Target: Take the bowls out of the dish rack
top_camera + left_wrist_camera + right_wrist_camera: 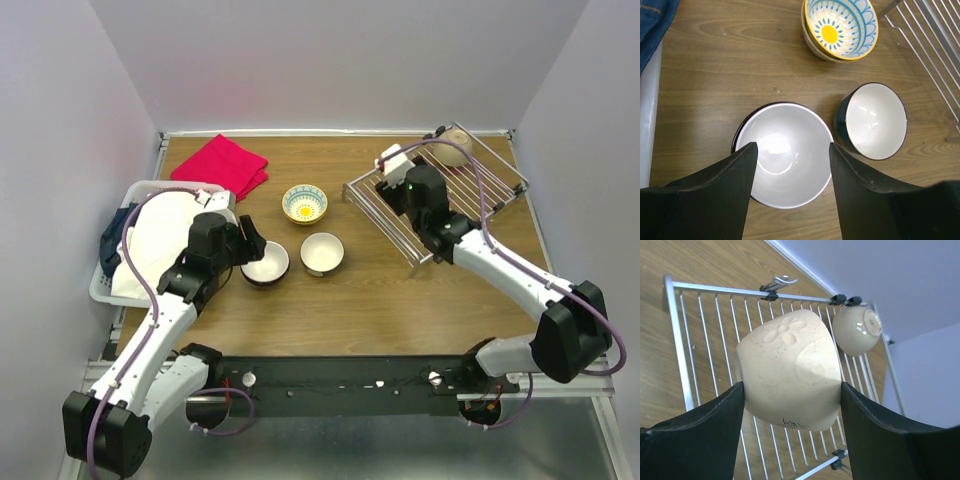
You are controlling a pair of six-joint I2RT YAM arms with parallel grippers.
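The right gripper pinches a cream bowl, one finger pressed against each side of it. The bowl is tilted, with a flower in relief on its outside, and it sits over the bars of the rack. Whether it touches them I cannot tell. A second cream bowl lies bottom-up at the rack's far rim, apart from the first.

The other bowls are on the table, left of the rack. Nearest the rack's left corner is the floral bowl, nested in a tan one. Nearer the arms and just off the rack's near-left edge stands a teal bowl, white inside and upright. Just beside it, farther from the rack, is a dark bowl, also white inside.

The left gripper is above this dark bowl with its fingers spread – one over the left part, one at the right rim, not closed on it.

Well left of the rack is a white basket with cloth in it, and beyond that a red cloth.
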